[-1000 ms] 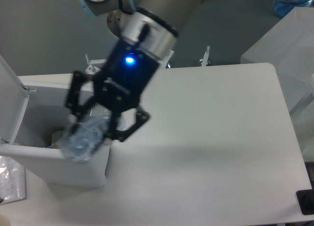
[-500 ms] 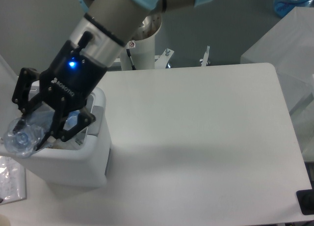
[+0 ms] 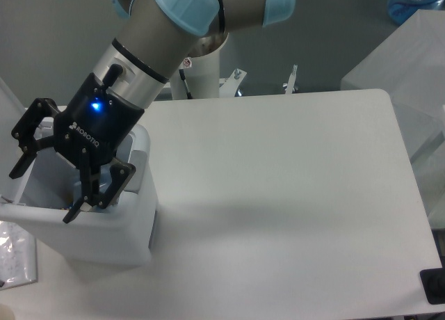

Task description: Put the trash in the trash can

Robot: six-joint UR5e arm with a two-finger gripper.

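The trash can (image 3: 97, 236) is a white rectangular bin at the table's left, open at the top, with its grey latch panel (image 3: 141, 160) on the right side. My gripper (image 3: 42, 195) hangs over the bin's opening with its black fingers (image 3: 104, 191) spread wide and nothing between them. The clear tube package is not in the gripper. A bluish clear patch (image 3: 104, 175) shows inside the bin behind the right finger; I cannot tell if it is the package. The crumpled white wrapper does not clearly show; the arm hides most of the bin's inside.
A flat clear packet with small print (image 3: 14, 254) lies left of the bin at the frame's edge. The white table (image 3: 278, 195) stretches right. The arm's base post (image 3: 201, 69) and two clamps stand at the back edge. A black object (image 3: 434, 285) sits at the lower right corner.
The gripper carried the clear tube package leftward over the bin, then opened. The package has left the fingers and no longer shows between them.
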